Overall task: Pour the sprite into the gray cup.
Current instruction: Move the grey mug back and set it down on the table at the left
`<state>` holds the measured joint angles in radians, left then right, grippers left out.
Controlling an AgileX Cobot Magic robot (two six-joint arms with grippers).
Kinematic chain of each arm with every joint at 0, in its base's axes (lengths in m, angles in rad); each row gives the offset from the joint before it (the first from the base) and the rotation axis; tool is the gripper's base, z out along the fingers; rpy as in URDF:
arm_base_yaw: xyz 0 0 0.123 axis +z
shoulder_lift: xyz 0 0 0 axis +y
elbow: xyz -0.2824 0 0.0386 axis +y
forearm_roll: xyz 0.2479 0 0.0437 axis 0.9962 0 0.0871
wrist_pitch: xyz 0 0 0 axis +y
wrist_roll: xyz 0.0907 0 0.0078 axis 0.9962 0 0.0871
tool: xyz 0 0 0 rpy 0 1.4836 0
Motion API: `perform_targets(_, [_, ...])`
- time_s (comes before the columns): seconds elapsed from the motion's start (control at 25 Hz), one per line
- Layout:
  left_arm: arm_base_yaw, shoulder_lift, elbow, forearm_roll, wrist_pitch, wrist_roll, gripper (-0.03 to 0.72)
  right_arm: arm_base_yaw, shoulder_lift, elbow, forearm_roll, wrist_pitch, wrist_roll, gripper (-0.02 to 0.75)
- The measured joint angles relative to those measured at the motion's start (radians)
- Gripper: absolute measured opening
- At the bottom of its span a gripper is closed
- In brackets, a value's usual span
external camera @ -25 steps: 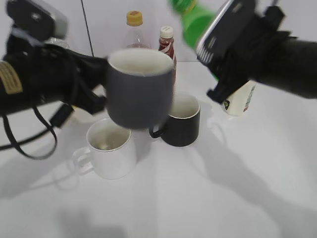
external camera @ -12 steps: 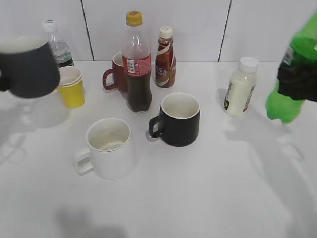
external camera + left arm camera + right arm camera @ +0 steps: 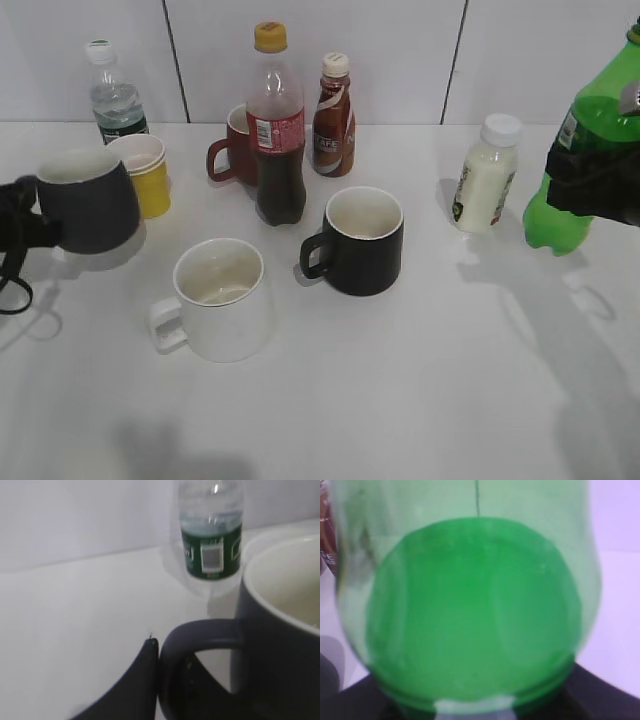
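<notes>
The gray cup is upright at the left of the table, in front of a yellow paper cup. My left gripper holds it by the loop handle from the left edge. One dark finger presses the outside of the handle, and the cup's white inside shows. The sprite stands upright at the far right. My right gripper is shut round its middle. The bottle's green body fills the right wrist view. The cup is a little above the table; I cannot tell whether the bottle touches the table.
A white mug and a glossy black mug stand in the middle. Behind them are a cola bottle, a red mug and a brown coffee bottle. A water bottle, a yellow cup and a white milk bottle stand further out.
My left gripper carried the gray cup from the middle, high up, to the far left and down. My right gripper took the tilted sprite to the right, upright and lower.
</notes>
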<state>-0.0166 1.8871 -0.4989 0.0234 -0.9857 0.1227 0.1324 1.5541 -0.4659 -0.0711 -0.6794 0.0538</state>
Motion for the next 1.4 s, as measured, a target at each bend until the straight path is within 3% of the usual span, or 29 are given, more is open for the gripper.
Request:
perform_targets(0.36, [0.0,0.143,-0.001,-0.045,-0.101,0.0,0.052,0.0,0.001,0.0,-0.002,-0.006,0.002,0.375])
perform_targets(1.4, [0.0,0.058,0.131,-0.009,-0.118,-0.009,0.14,0.0,0.012,0.0,-0.004,-0.007,0.019,0.375])
